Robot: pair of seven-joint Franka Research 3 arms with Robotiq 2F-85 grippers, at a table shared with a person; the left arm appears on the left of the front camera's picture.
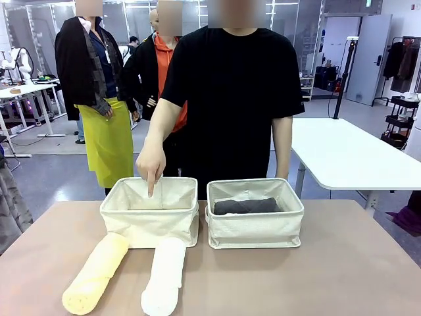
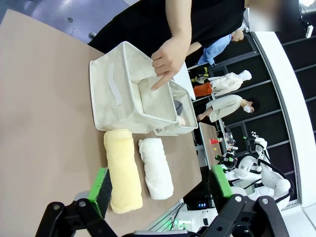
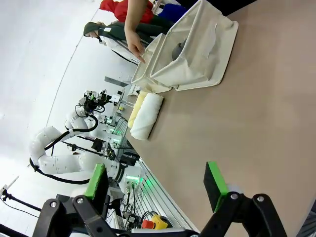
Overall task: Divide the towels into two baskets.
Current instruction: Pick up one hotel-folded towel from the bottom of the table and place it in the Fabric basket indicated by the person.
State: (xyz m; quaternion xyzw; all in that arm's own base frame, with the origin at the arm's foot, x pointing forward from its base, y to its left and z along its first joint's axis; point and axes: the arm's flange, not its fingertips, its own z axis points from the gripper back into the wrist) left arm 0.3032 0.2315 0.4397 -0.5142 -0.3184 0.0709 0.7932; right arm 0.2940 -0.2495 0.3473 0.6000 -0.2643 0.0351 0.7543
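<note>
I see the grey towel [image 1: 245, 206] in the right basket [image 1: 255, 232]. 2 not yet placed: yellow towel [image 1: 95, 273] and white towel [image 1: 164, 276] at the near edge of the tabletop [image 1: 342, 263], before the left basket [image 1: 150, 227]. Left gripper [image 2: 160, 185] and right gripper [image 3: 155, 180] stand wide, empty.

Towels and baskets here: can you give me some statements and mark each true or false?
1. The yellow towel lies on the table, outside both baskets. True.
2. The dark grey towel lies on the table too. False: it is inside the right basket.
3. The person's hand points into the left basket. True.
4. The left tool grips the white towel. False: its jaws stand open and empty, and the white towel lies beside the yellow one.
</note>
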